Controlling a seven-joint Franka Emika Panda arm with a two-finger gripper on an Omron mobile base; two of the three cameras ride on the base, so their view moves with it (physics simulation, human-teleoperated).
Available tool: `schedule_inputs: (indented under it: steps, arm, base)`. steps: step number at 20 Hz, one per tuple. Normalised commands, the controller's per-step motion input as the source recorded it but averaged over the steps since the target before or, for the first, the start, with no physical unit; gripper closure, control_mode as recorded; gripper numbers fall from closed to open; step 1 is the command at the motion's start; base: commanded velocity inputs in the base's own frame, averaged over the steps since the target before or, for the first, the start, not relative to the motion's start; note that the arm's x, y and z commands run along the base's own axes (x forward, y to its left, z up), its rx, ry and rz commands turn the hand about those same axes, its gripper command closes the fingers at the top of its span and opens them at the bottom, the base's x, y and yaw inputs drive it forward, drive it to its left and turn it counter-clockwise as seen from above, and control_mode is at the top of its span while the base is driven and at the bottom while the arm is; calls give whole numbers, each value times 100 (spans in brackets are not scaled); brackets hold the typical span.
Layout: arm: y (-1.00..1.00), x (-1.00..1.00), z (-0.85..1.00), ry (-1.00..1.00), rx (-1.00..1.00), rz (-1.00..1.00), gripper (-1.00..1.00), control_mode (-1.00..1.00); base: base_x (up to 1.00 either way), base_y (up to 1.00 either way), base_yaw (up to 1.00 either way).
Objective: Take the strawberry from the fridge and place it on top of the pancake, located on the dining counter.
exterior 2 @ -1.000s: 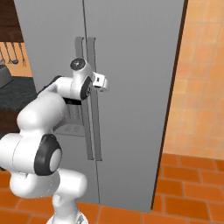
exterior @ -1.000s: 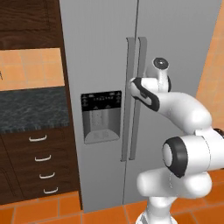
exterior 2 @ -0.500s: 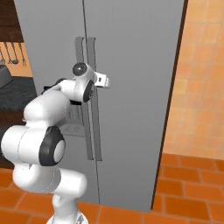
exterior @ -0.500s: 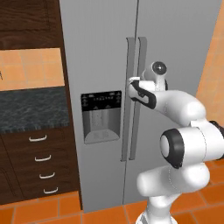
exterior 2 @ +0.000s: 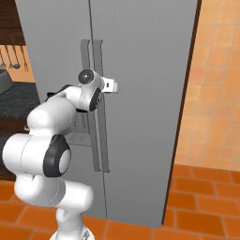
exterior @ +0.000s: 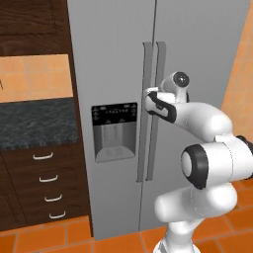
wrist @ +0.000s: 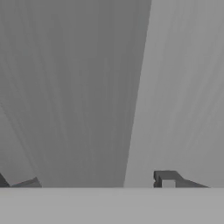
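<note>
Left base view. The fridge (exterior: 118, 99) stands closed, both doors shut, filling the middle of the frame. Its two long handles (exterior: 153, 108) run vertically, 12 to 6 o'clock, side by side at the door seam. The water dispenser (exterior: 114, 131) sits in the left-hand door at 9 o'clock from the handles. The gripper (exterior: 148, 98) is at the handles, just beside or touching them; which one it addresses cannot be told here. A black-topped wall counter (exterior: 34, 123) with drawers lies at 9 o'clock. The strawberry is not visible, presumably behind the closed doors.

Right base view. The gripper (exterior 2: 112, 86) reaches past the handles (exterior 2: 93, 103) toward 3 o'clock, against the right-hand door panel. Whether the fingers are apart or together cannot be told.

Hand view. Grey door surface with one handle between the fingers, running 12 to 6 o'clock. One fingertip (wrist: 165, 178) shows at 5 o'clock, another at 7 o'clock, seemingly apart and holding nothing.

Judgement: the step in hand is opening a door. The fingers should straddle one handle across its long axis, close firmly, then pull along the door's swing arc.
</note>
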Motion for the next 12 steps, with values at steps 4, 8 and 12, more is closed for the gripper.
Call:
schedule_inputs:
  steps: [4,8,12]
  arm:
    - [-21,-18,0,0,0,0,100,-100]
    - [-52,-52,0,0,2,0,100,-100]
    - [-100,-94,0,0,12,0,100,-100]
  base:
    - [0,0,0]
    - [0,0,0]
    - [0,0,0]
